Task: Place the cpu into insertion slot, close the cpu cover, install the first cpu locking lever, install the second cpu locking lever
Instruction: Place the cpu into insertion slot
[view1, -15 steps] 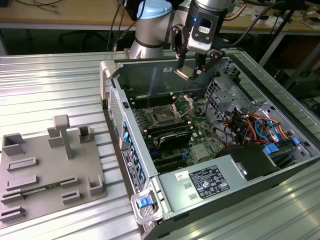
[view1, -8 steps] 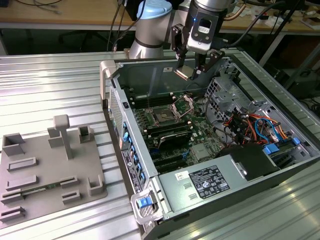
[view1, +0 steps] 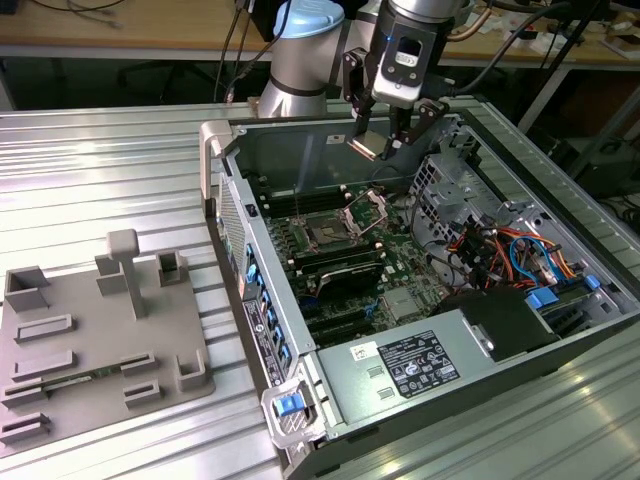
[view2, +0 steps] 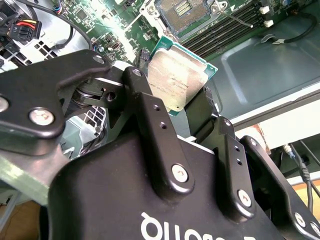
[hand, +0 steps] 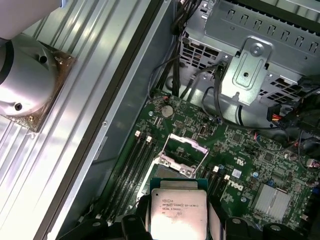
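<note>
My gripper (view1: 378, 146) is squeezed tight on the chip (view1: 364, 146). In both wrist views its two black fingers (view2: 142, 97) pinch the chip by its sides. The chip hangs in the air inside the open computer box (view1: 300, 150), above the green board (view1: 352, 190). In the exterior view, the slot (view1: 328, 233) sits at seven o'clock from the chip. The shiny cover (view1: 366, 212) stands open just beside the slot.
</note>
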